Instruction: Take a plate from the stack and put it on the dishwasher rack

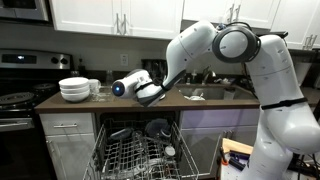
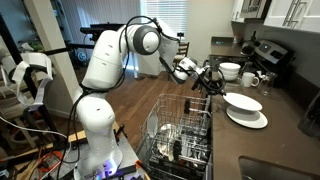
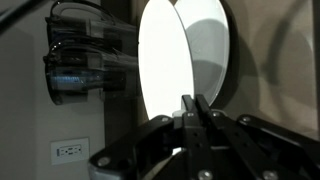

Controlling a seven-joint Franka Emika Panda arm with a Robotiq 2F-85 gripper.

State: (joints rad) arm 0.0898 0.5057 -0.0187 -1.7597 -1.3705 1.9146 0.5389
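Wrist view: my jaws pinch a plate (image 3: pixel 165 72) by its rim above the stack (image 2: pixel 248 120); rack (image 2: pixel 162 122) lies lower down.

On the dark countertop (image 2: pixel 285 142): the stack (image 2: pixel 250 120) of white plates, piled bowls (image 2: pixel 230 70) farther back, perhaps a mug (image 2: pixel 251 79) beside those.

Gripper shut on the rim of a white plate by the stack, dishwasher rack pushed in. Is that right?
Not quite: the dishwasher rack is pulled out, as both exterior views show. The rest holds: the gripper is shut on the rim of a white plate by the stack.
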